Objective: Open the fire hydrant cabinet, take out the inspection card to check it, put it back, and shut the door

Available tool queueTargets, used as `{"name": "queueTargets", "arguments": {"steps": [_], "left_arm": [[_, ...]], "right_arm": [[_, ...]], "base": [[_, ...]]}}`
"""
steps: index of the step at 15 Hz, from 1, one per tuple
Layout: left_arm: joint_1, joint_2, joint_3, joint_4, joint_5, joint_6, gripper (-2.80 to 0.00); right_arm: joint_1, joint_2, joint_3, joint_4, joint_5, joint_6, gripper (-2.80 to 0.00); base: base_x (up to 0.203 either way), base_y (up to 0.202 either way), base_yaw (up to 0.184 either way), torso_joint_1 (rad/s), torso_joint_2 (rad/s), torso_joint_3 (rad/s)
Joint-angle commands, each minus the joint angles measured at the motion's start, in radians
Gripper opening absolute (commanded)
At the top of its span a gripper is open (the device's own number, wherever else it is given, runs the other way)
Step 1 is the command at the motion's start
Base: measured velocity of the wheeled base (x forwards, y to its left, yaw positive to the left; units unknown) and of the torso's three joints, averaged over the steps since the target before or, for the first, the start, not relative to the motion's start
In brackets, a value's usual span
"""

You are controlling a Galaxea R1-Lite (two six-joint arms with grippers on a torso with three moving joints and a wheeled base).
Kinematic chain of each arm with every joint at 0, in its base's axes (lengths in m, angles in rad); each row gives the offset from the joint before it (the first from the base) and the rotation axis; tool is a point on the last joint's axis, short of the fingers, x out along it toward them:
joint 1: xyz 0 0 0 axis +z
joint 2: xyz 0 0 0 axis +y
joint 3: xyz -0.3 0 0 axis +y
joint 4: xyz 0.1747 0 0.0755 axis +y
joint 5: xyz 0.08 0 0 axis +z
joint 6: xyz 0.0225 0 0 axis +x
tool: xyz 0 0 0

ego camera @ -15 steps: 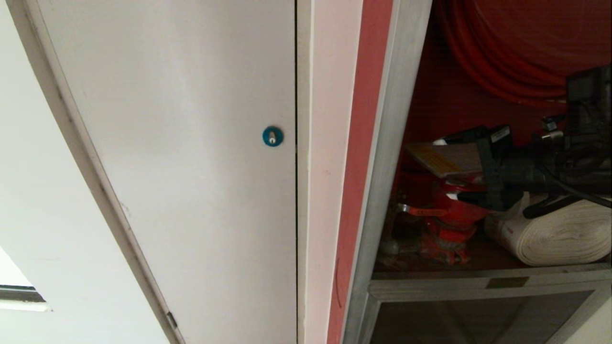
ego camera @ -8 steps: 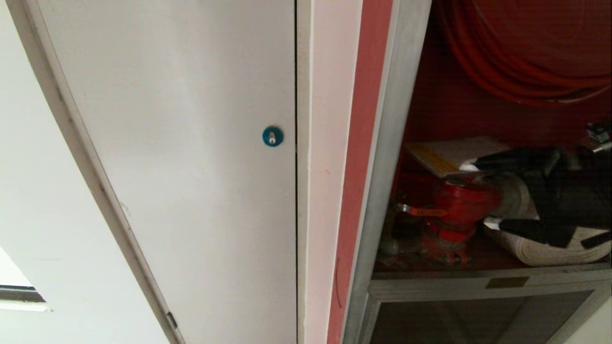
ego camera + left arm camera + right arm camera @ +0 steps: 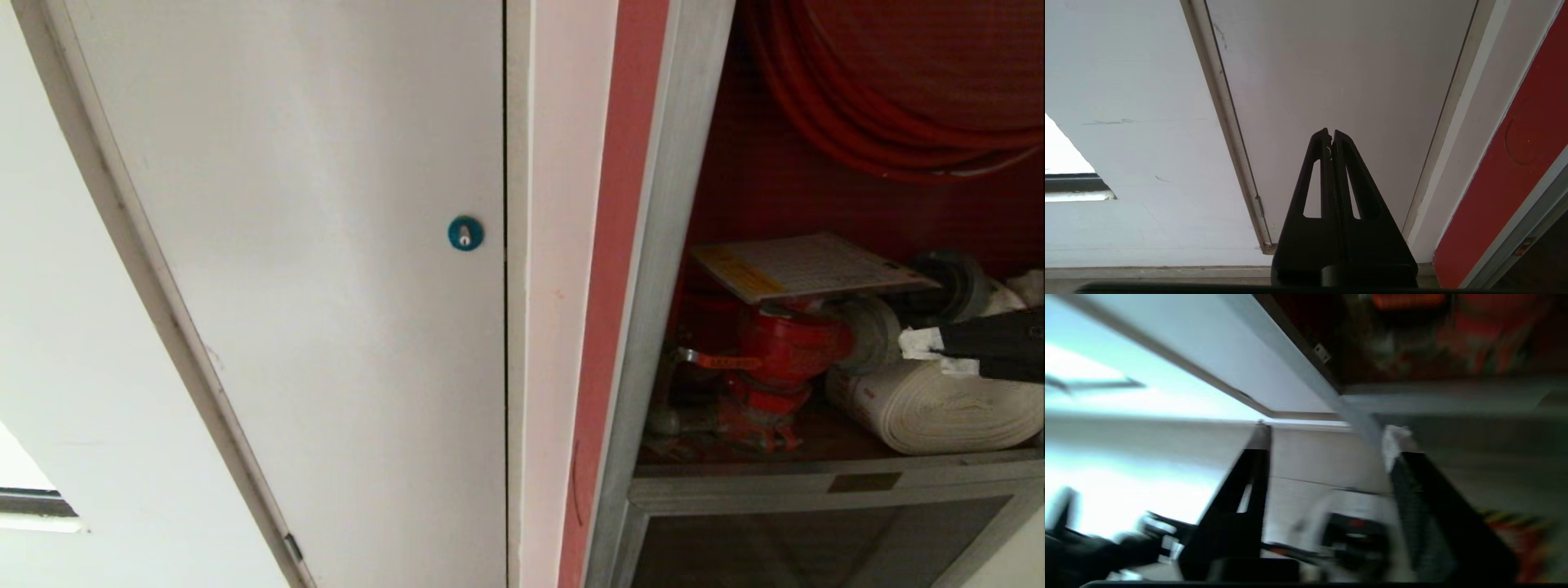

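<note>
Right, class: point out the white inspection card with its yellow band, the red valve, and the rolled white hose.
White inspection card with yellow band [image 3: 804,265], head view, middle of its printed face.
Red valve [image 3: 784,347], head view, its round body.
Rolled white hose [image 3: 939,412], head view, its coiled side.

Black right claw [image 3: 1327,437] with slotted, white-tipped fingers [image 3: 1396,437].

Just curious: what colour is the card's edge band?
Yellow-orange, on the card; clearest in the head view.
</note>
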Motion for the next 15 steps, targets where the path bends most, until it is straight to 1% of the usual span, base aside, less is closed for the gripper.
{"name": "queueTargets", "arguments": {"steps": [1, 3, 5, 6, 8, 10, 15], "left_arm": [[0.0, 0.001, 0.002, 0.0, 0.0, 0.0, -2.8], [0.0, 0.001, 0.002, 0.0, 0.0, 0.0, -2.8], [0.0, 0.001, 0.002, 0.0, 0.0, 0.0, -2.8], [0.0, 0.001, 0.002, 0.0, 0.0, 0.0, -2.8], [0.0, 0.001, 0.002, 0.0, 0.0, 0.0, -2.8], [0.0, 0.001, 0.002, 0.0, 0.0, 0.0, -2.8], [0.0, 0.001, 0.002, 0.0, 0.0, 0.0, -2.8]], "right_arm": [[0.006, 0.117, -0.1, 0.061, 0.004, -0.09, -2.8], [0.027, 0.238, -0.239, 0.186, 0.002, -0.179, -2.8], [0.037, 0.338, -0.38, 0.322, -0.021, -0.294, -2.8], [0.04, 0.384, -0.437, 0.391, -0.057, -0.366, -2.8], [0.042, 0.438, -0.473, 0.466, -0.146, -0.488, -2.8], [0.042, 0.477, -0.479, 0.449, -0.185, -0.511, -2.8], [0.041, 0.517, -0.482, 0.337, -0.192, -0.511, -2.8]], "base": [[0.0, 0.0, 0.0, 0.0, 0.0, 0.0], [0.0, 0.0, 0.0, 0.0, 0.0, 0.0], [0.0, 0.0, 0.0, 0.0, 0.0, 0.0], [0.0, 0.0, 0.0, 0.0, 0.0, 0.0], [0.0, 0.0, 0.0, 0.0, 0.0, 0.0], [0.0, 0.0, 0.0, 0.0, 0.0, 0.0], [0.0, 0.0, 0.0, 0.0, 0.0, 0.0]]}}
